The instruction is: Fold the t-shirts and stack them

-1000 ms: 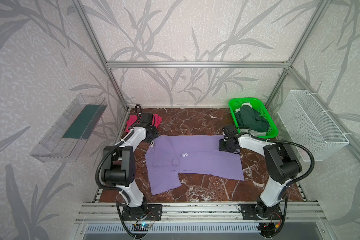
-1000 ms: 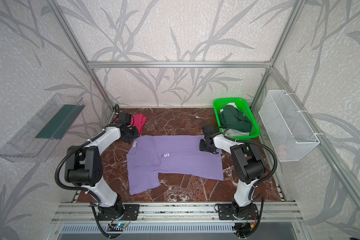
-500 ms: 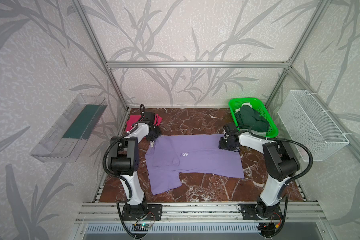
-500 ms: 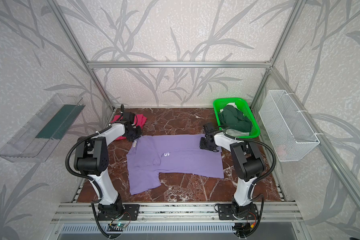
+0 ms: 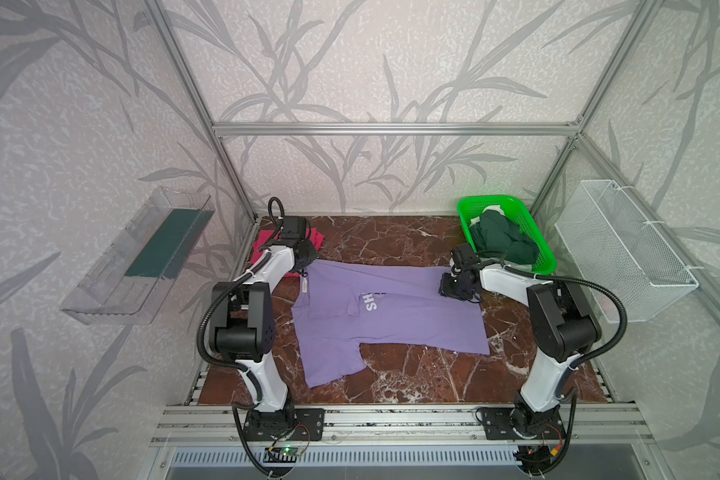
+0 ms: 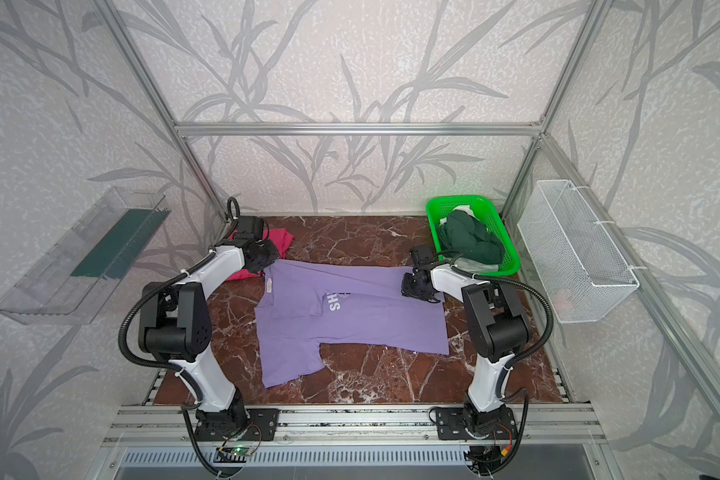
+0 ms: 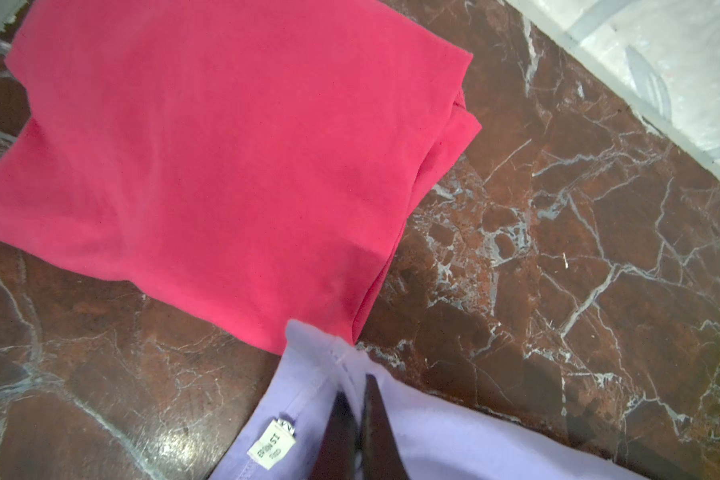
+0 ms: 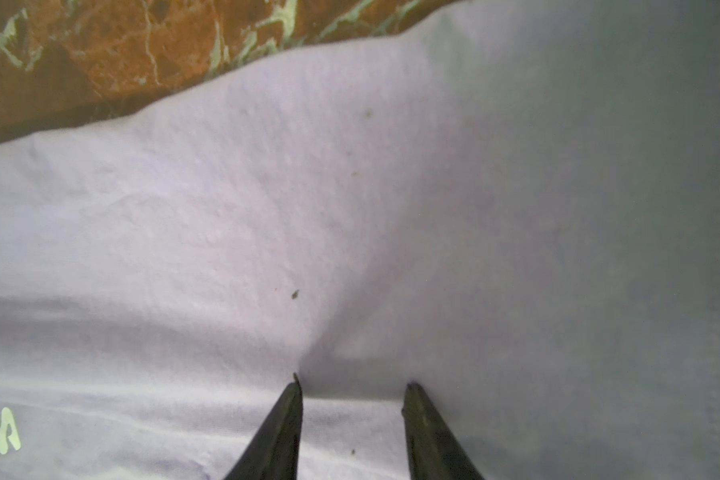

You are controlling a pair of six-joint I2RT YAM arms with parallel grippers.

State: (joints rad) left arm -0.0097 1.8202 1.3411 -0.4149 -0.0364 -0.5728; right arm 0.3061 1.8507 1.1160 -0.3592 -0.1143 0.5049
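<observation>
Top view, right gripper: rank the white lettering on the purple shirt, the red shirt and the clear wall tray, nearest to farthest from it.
From the right gripper:
1. white lettering, on the purple t-shirt, mid-table, just to the gripper's left in this view.
2. red t-shirt, in the far-left corner of the table.
3. clear tray, mounted on the left wall, off the table.

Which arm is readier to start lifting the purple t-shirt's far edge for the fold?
Left. The left gripper is shut on a corner of the purple t-shirt near its label. The right gripper sits on the cloth with its jaws apart, so it probably has to close first.
</observation>
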